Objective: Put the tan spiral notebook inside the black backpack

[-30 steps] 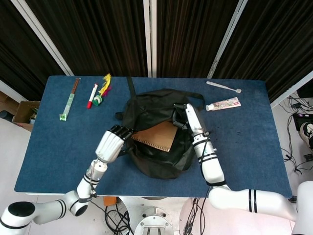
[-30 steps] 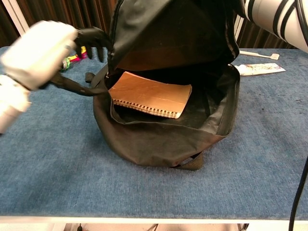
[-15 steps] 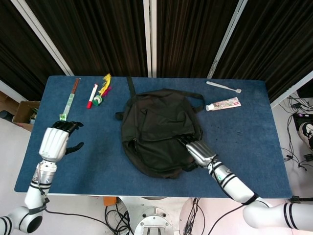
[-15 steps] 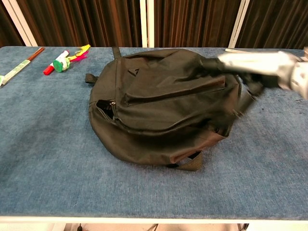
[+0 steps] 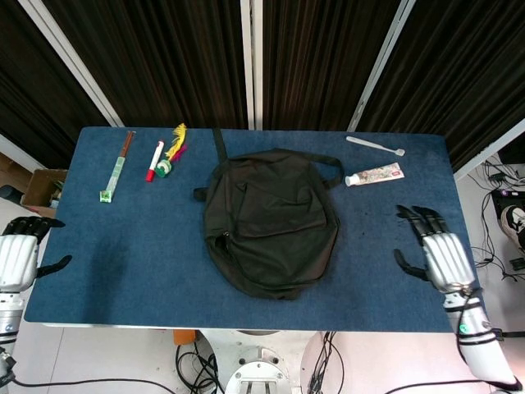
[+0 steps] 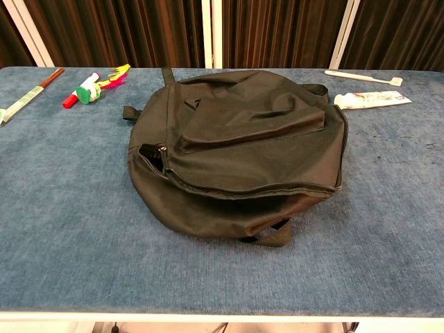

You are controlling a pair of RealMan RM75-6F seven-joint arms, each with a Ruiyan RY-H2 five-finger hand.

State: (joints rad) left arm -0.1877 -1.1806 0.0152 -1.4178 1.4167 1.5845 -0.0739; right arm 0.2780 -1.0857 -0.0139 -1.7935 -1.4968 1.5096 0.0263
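the black backpack [image 5: 271,222] lies flat in the middle of the blue desk [image 5: 123,246], with its flap down. the tan spiral notebook cannot be seen, so it is probably inside the bag. the bag looks soft and floppy, so it would sag if lifted. the flap edge or the top strap look like good places to hold. the left hand [image 5: 16,258] and the right hand [image 5: 435,250] are both open, hold nothing, and sit far out at the desk's sides.
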